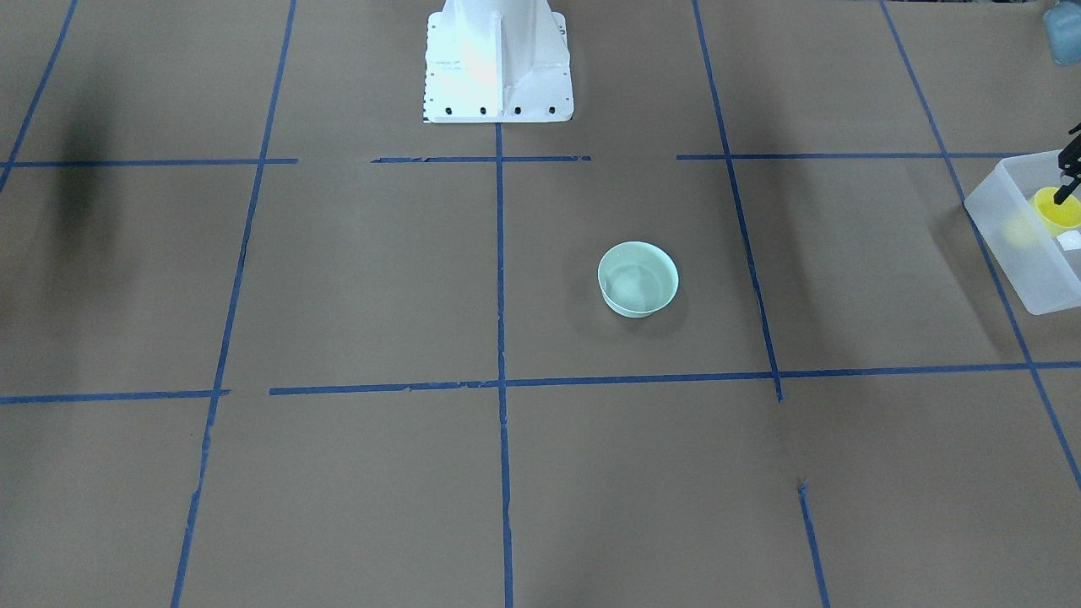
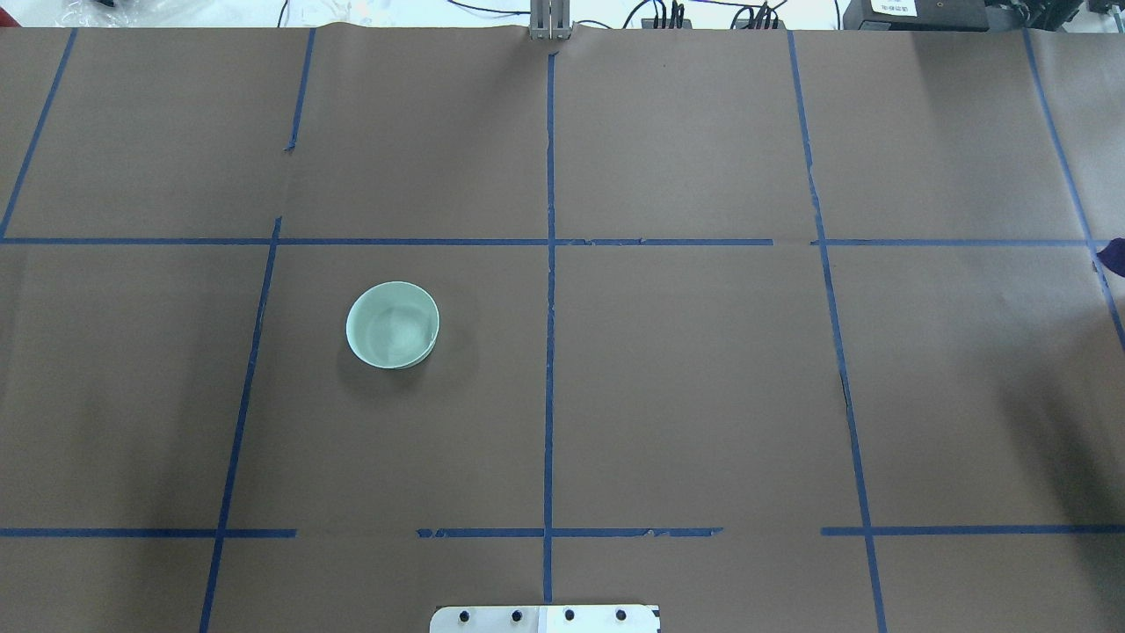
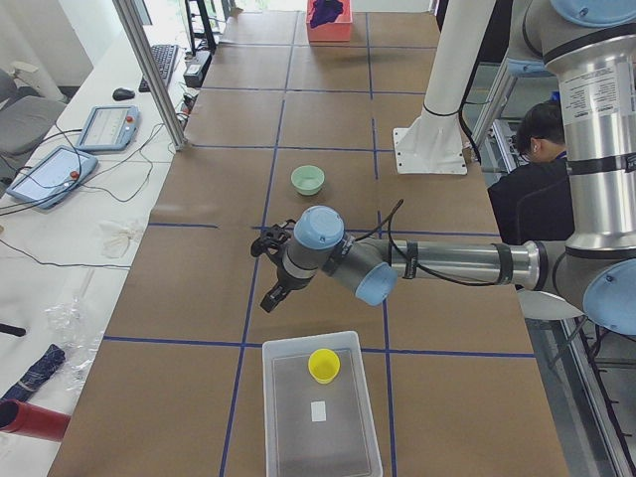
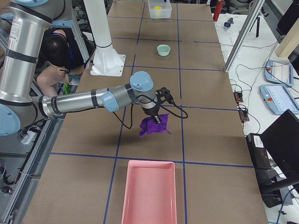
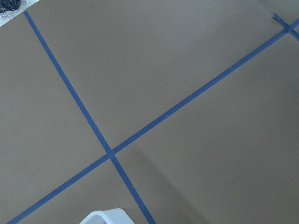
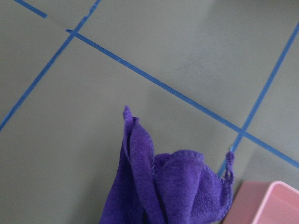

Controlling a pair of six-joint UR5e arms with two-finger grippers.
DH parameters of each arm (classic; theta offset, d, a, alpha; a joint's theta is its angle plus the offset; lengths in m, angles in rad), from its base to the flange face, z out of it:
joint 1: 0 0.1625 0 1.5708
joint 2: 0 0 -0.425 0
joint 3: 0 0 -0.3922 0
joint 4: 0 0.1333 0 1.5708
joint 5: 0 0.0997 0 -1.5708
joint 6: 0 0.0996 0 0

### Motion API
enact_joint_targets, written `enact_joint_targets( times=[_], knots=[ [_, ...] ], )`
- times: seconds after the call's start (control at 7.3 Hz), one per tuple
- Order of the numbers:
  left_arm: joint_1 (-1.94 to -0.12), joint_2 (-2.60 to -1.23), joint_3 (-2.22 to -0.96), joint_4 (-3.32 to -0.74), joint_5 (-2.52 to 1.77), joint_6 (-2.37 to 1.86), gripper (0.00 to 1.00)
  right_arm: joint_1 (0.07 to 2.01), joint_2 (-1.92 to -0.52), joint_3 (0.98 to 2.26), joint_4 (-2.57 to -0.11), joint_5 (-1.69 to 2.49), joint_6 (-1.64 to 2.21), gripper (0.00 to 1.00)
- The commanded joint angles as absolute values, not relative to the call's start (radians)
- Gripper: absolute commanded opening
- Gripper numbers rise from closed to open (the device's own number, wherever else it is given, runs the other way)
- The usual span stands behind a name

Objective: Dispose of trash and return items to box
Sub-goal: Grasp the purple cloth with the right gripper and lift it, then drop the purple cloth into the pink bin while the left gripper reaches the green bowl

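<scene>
The left arm was stretched out nearly level over the counter (image 2: 703,396), its wrist turned down so that the left gripper (image 3: 270,296) hung above the surface just off the near end of the box (image 3: 270,417). How far its jaws were parted could not be told. The right arm was likewise extended low and level, with the right gripper (image 4: 158,119) pointed down. A purple cloth (image 4: 153,127) was seen hanging from it, clear of the counter, and the jaws were nearly closed, pinching it between them.

The yellow cup (image 3: 323,365) was set upright inside the box, mouth up, at the end nearest the left gripper, with a small white patch (image 3: 318,410) lying further along the floor. The box was placed at the counter's left end, its long axis running along the counter's length.

A pink tray (image 4: 149,191) was laid at the opposite end, lengthwise too, just beyond the hanging cloth. A pale green bowl (image 2: 393,324) was seen alone near the middle, on the robot's left of the centre tape line, well apart from both grippers. Wide brown surface, crossed by blue tape lines, was left open around it.
</scene>
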State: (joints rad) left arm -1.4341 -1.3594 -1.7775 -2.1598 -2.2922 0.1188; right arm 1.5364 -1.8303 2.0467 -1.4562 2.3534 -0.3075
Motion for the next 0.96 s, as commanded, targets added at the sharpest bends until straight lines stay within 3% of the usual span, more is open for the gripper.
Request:
enact_joint_targets(
  times=[0.0, 0.41, 0.55, 0.68, 0.82],
  knots=[
    [-1.433, -1.362, -1.779, -2.160, -2.293, 0.117, 1.00, 1.728, -1.717, 1.902, -1.686, 2.339, -0.761, 0.00],
    [-1.433, -1.362, -1.779, -2.161, -2.293, 0.115, 1.00, 1.727, -1.706, 1.710, -1.584, 2.223, -0.847, 0.00],
    [-1.433, -1.362, -1.779, -2.161, -2.293, 0.117, 1.00, 1.724, -1.704, 1.618, -1.443, 2.221, -0.830, 0.17],
    [-1.434, -1.361, -1.779, -2.167, -2.293, 0.121, 1.00, 1.724, -1.697, 1.580, -1.415, 2.232, -0.810, 0.99],
    [-1.434, -1.362, -1.802, -2.166, -2.284, 0.120, 1.00, 1.723, -1.692, 1.585, -1.416, 2.274, -0.736, 1.00]
  ],
)
